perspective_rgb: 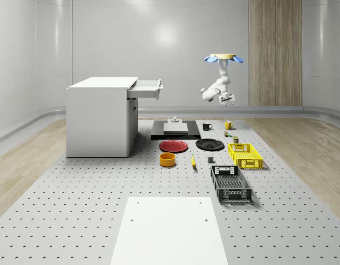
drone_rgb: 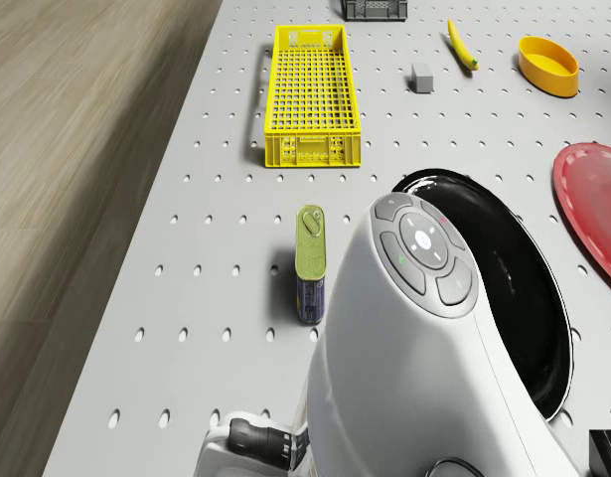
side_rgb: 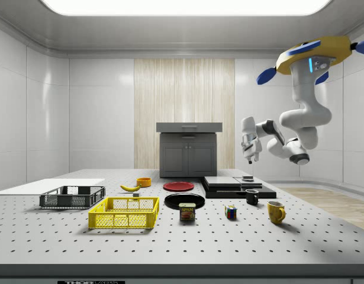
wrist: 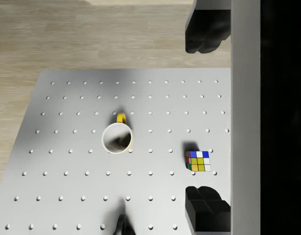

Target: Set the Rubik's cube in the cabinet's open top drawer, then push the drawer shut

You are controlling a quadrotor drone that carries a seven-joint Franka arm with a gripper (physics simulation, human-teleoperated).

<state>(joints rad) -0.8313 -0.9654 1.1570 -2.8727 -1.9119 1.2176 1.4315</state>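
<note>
Rubik's cube [wrist: 198, 161]: we see it on the perforated table [perspective_rgb: 76, 187], free of any grip, near the yellow mug [wrist: 117, 137] and the spam can [side_rgb: 187, 211].
Progress: we judge nothing done yet; the cube is not lifted, and the cabinet's [perspective_rgb: 100, 118] top drawer [perspective_rgb: 146, 88] stands pulled out.
Left to do: we have the whole job ahead: descend, grasp, carry to the drawer, release, push it shut.
Drone [perspective_rgb: 223, 57]: we hover well above the table's far end, toward the whole-scene view's right, over the mugs and the black plate [drone_rgb: 529, 298], resting on nothing.
Gripper [wrist: 204, 117]: our fingers [wrist: 205, 30] are spread wide and hold nothing; in the wrist view they point down at the table.
Cube relative to gripper: in the wrist view it sits between the two fingertips, closer to one, so we are nearly over it; in the side view it lies well below the gripper.
Cabinet relative to cube: well apart, at the whole-scene view's left.
</note>
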